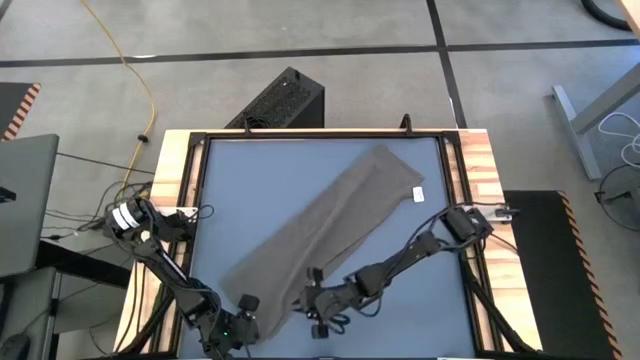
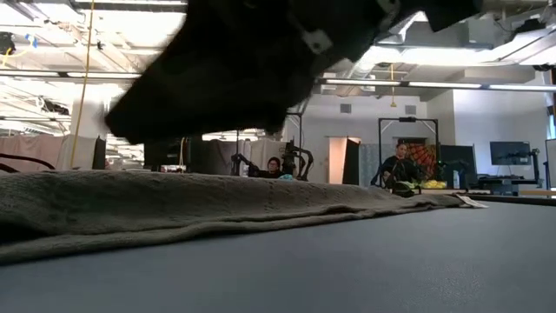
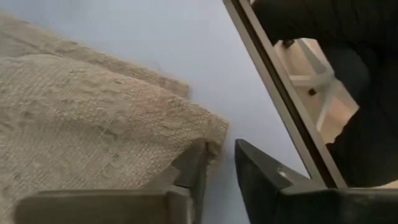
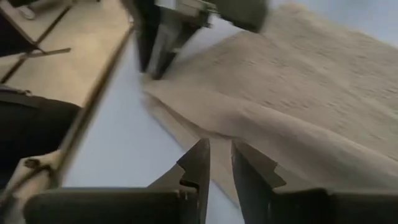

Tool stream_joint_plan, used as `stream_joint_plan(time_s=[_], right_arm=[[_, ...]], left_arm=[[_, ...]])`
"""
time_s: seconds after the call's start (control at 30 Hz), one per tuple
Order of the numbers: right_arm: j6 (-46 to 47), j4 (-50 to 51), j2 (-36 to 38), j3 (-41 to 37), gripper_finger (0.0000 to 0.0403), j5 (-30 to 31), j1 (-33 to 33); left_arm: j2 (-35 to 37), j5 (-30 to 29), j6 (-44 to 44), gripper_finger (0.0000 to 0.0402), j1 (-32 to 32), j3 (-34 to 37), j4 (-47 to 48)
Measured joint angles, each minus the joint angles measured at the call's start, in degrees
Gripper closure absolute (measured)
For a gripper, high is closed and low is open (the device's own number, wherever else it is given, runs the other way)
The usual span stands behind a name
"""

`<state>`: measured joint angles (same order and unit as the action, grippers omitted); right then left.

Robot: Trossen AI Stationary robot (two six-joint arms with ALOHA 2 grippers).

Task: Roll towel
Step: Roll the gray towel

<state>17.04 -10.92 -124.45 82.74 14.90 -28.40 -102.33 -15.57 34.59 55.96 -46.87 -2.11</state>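
Looks like a robotics lab or open industrial workspace: a framed worktop [image 1: 330,160] with wood-grain side strips stands on bare grey concrete floor [image 1: 300,85] marked with dark lines, hazard-striped mats [image 1: 20,105] off its left and right edges, a yellow cable [image 1: 140,80] trailing across the floor. Beyond the worktop's far edge, exposed ceiling with strip lights [image 2: 382,83], curtained bays, equipment racks, a wall screen [image 2: 510,153] and seated people [image 2: 400,165] at other stations.

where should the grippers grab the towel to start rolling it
Probably the towel's near short end, at its two corners, coming from the table's front edge. It lies flat and diagonal, tag at the far end; the left gripper and right gripper are already at that near end.
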Motion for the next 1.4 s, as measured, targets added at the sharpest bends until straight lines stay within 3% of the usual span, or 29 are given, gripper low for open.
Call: stream_joint_plan(time_s=[0.13, 0.47, 0.63, 0.77, 1.07, 1.4], right_arm=[[1.4, 0.8, -4.3, 5.3, 0.0329, -0.4, -1.8], [5.8, 8.0, -15.0, 21.3, 0.0378, 3.4, -2.9], [6.3, 12.4, -16.5, 27.3, 0.039, 6.0, -3.3], [7.5, 14.0, -16.5, 27.7, 0.0384, 6.4, -3.2], [9.4, 8.6, -20.1, 27.7, 0.0384, 6.4, -3.6], [9.0, 9.4, -21.0, 28.5, 0.0384, 6.2, -3.7]], left_arm=[[0.1, -2.1, 0.4, 0.0393, 0.8, 0.0, -0.2], [4.5, -12.0, 0.3, 0.0401, 3.5, 0.2, 1.6], [9.0, -18.9, 0.6, 0.0401, 3.7, 0.2, 7.7], [11.5, -21.1, 1.7, 0.0401, 2.8, 0.2, 10.7], [11.6, -20.4, 1.5, 0.0401, 1.6, 0.2, 9.6], [11.6, -21.1, 1.4, 0.0401, 1.7, 0.2, 8.7]])
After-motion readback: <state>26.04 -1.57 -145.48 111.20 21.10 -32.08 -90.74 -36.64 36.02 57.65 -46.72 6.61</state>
